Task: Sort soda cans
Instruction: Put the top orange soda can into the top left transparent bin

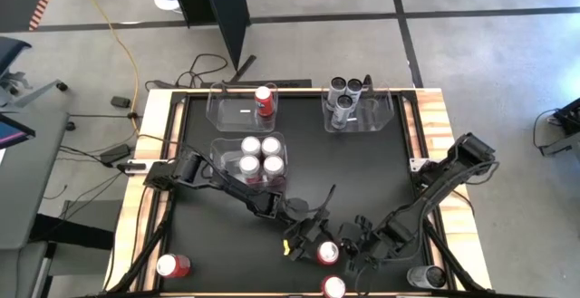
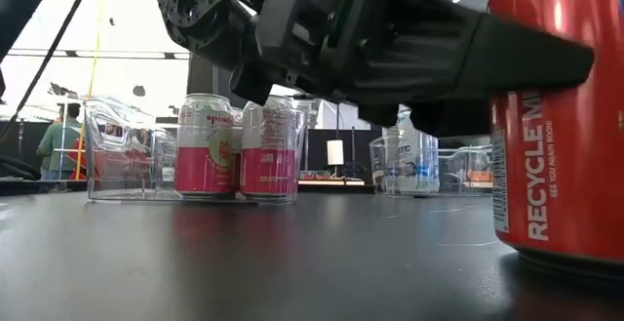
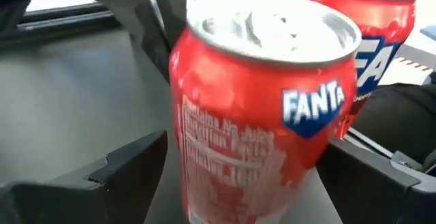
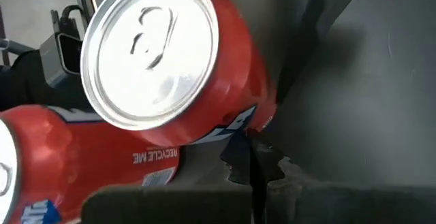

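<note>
An upright red soda can (image 1: 327, 253) stands near the table's front edge. It fills the left wrist view (image 3: 259, 108), where my left gripper (image 3: 245, 183) is open with one finger on each side of it. My right gripper (image 1: 355, 237) is shut, its tips (image 4: 251, 142) at that can's upper side. A second upright red can (image 1: 333, 287) stands nearer the front edge. A third red can (image 1: 172, 264) lies at the front left, and a dark can (image 1: 421, 277) at the front right. My left gripper comes at the red can almost level from the table's left, its fingers (image 3: 129, 169) beside the can's wall (image 3: 204, 149); whether they touch it, I cannot tell. My right gripper's shut fingertips slant down from the right to the can's upper side; touching or a hair apart cannot be told.
A clear bin (image 1: 217, 149) left of centre holds several pink-and-white cans (image 2: 205, 145). The far-left bin (image 1: 227, 108) holds one red can (image 1: 264, 101). The far-right bin (image 1: 385, 112) holds dark cans (image 1: 344, 94). The black table middle lies bare between bins and grippers.
</note>
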`<state>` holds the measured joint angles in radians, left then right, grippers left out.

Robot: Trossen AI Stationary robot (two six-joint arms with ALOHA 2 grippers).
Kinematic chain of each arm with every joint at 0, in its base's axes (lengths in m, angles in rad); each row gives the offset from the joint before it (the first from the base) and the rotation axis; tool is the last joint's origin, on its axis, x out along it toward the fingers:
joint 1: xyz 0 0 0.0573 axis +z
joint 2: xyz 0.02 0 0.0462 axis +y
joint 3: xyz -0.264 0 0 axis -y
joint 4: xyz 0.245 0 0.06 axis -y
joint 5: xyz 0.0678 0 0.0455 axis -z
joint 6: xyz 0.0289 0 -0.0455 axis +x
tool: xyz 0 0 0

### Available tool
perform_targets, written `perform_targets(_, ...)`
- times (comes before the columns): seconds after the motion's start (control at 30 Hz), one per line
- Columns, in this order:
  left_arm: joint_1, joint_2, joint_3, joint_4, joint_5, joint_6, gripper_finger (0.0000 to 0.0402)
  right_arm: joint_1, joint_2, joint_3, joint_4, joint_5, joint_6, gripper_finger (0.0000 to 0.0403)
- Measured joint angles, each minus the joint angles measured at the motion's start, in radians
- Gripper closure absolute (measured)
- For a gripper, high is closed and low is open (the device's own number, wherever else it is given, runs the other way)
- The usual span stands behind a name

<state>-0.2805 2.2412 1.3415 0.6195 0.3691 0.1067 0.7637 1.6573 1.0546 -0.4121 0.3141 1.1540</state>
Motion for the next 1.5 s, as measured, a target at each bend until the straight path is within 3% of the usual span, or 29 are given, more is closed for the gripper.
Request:
perform_targets(0.57, -0.016, 0.019, -0.001, 0.066, -0.106, -0.025, 0.0047, -0.048, -0.001, 0.000, -0.003, 0.002, -0.054, 0.0400)
perform_targets(0.83, -0.014, 0.019, -0.002, 0.074, -0.122, -0.028, 0.0108, -0.047, -0.002, 0.000, -0.009, 0.002, -0.059, 0.0400)
perform_targets(1.5, 0.007, -0.008, 0.003, 0.029, -0.197, -0.051, 0.0108, -0.027, -0.004, 0.003, -0.116, 0.028, -0.018, 0.0400)
